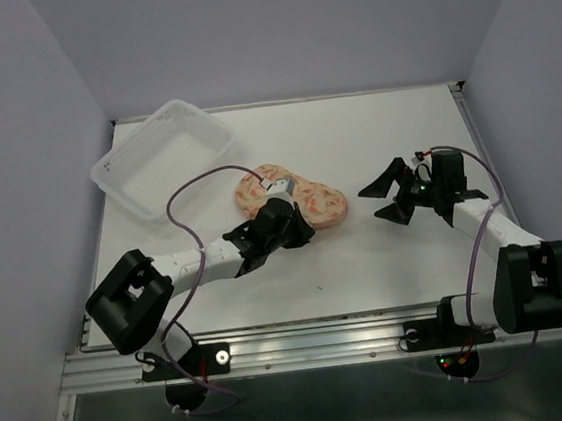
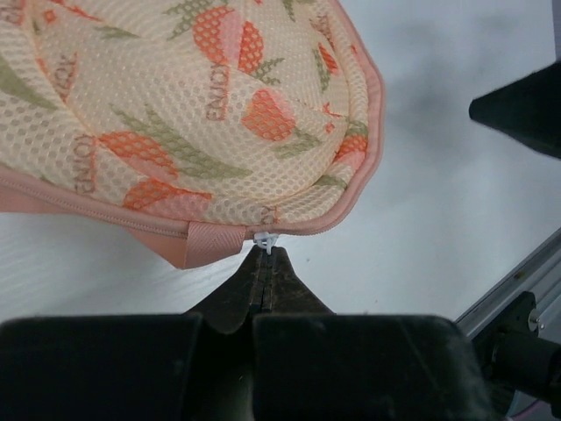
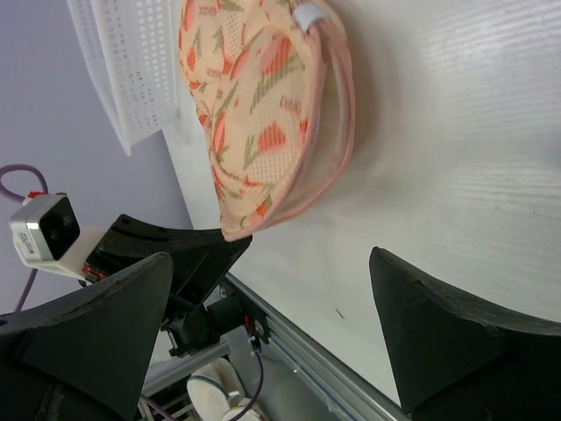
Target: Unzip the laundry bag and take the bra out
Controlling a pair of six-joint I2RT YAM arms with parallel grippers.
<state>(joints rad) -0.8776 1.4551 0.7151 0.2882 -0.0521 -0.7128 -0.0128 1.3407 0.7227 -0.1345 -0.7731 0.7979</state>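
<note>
Laundry bag [image 1: 323,204] is lying flat mid-tabletop [image 1: 374,140], puffed and rounded, cream mesh with orange prints. Its pink zip edging is apparently closed all along, so the bra is not being shown. The white zip pull [image 2: 265,239] at its near edge is being pinched by the left pincer [image 2: 266,252], so unzipping is judged barely begun and removal is left. Right pincer [image 1: 371,206] is being held spread near the bag's right end, touching nothing.

Bright even light, soft shadows, sharp focus
</note>
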